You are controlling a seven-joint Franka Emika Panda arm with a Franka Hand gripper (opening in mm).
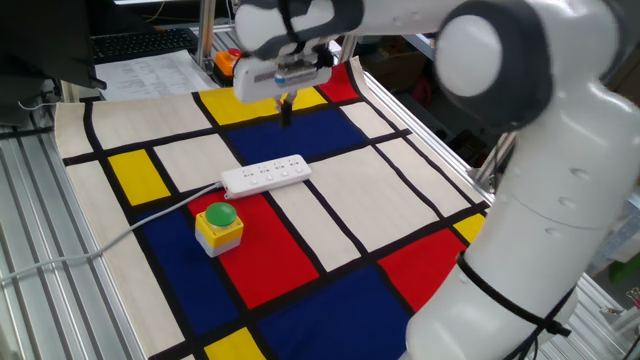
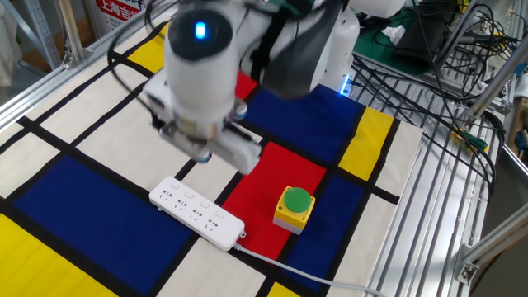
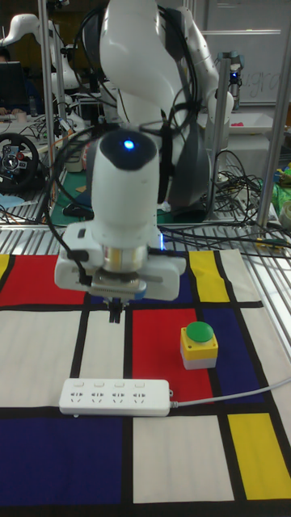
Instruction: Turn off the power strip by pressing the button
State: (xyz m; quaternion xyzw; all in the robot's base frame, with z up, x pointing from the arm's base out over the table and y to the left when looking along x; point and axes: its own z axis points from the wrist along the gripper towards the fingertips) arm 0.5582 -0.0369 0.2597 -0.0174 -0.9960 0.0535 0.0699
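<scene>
A yellow box with a green dome button (image 1: 218, 224) sits on a red patch of the checked cloth (image 1: 330, 205) of red, blue, yellow and cream blocks. The cloth covers the bench (image 2: 450, 214), whose slatted metal shows past its edge.

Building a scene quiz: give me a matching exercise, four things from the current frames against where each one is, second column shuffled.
Things:
1. power strip
2. green dome button box
3. claw
4. grey cable

Places:
A. in the air above the mat, touching nothing
B. trails from one end of the strip off the mat's edge
C. lies flat across white and red patches of the mat
D. stands on the mat near the strip's cable end

Pairs: 1-C, 2-D, 3-A, 4-B
</scene>
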